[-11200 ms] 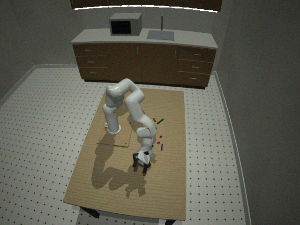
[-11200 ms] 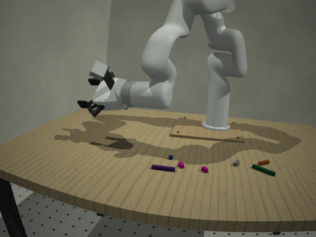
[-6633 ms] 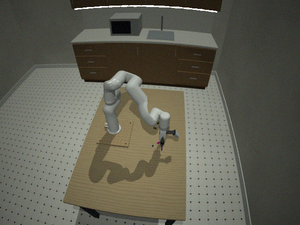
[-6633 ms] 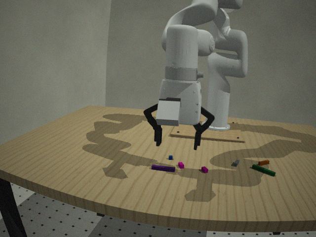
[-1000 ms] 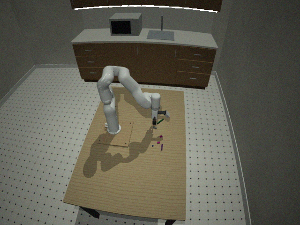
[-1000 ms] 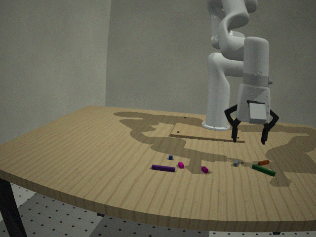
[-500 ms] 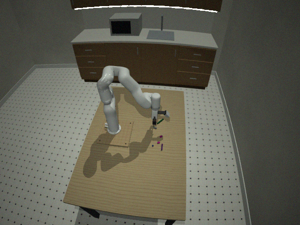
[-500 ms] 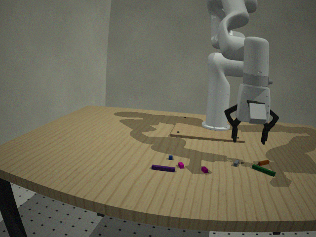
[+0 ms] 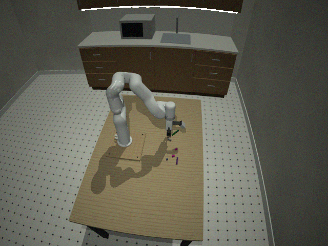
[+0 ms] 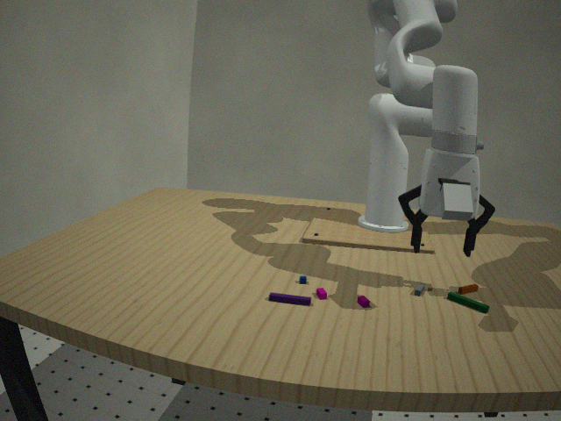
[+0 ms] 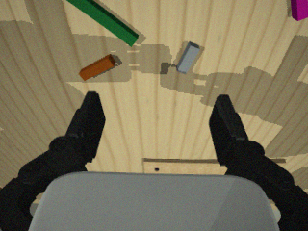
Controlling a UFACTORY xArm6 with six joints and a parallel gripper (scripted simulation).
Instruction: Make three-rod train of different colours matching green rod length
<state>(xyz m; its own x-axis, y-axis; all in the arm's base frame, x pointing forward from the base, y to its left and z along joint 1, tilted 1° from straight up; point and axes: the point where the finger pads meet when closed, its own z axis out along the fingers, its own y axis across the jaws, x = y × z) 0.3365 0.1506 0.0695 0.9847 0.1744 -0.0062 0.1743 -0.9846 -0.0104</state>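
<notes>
hand [image 10: 443, 250] spread fully wide and empty above the worktop [image 10: 136, 253]; in the wrist view, green rod [image 11: 95, 12] at 11 o'clock, orange rod [image 11: 98, 67] beside it, grey rod [image 11: 188, 57] at 12.

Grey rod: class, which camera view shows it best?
The wrist view: the grey rod appears large, lying flat by the orange rod. The exterior view shows it small; the top view, a tiny speck.
</notes>
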